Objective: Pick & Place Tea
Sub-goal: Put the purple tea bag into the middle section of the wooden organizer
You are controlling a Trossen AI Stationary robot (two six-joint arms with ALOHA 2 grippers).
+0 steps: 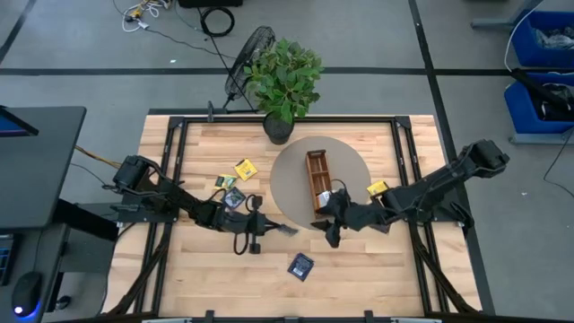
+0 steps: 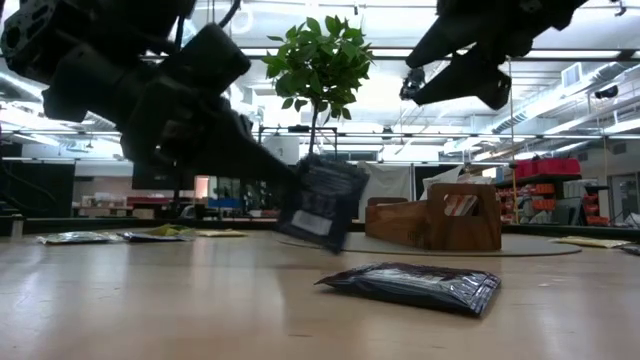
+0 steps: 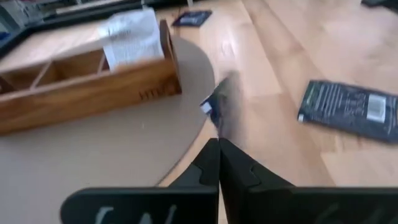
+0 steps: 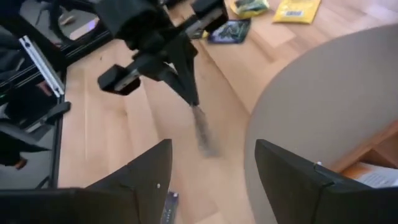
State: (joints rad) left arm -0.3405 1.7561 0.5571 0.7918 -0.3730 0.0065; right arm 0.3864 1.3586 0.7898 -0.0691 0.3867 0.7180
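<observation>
Left gripper (image 1: 274, 228), pressed together, pinches a dark navy flat foil tea sachet (image 2: 322, 202) clear of the tabletop just beside the round grey mat (image 1: 291, 184); right gripper (image 1: 330, 232) hangs spread nearby.

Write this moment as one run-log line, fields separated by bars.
left gripper: shut on navy sachet | right gripper: open | tray: on mat

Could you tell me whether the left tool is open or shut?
Shut: the left tool pinches a dark navy sachet hanging clear of the table.
</observation>
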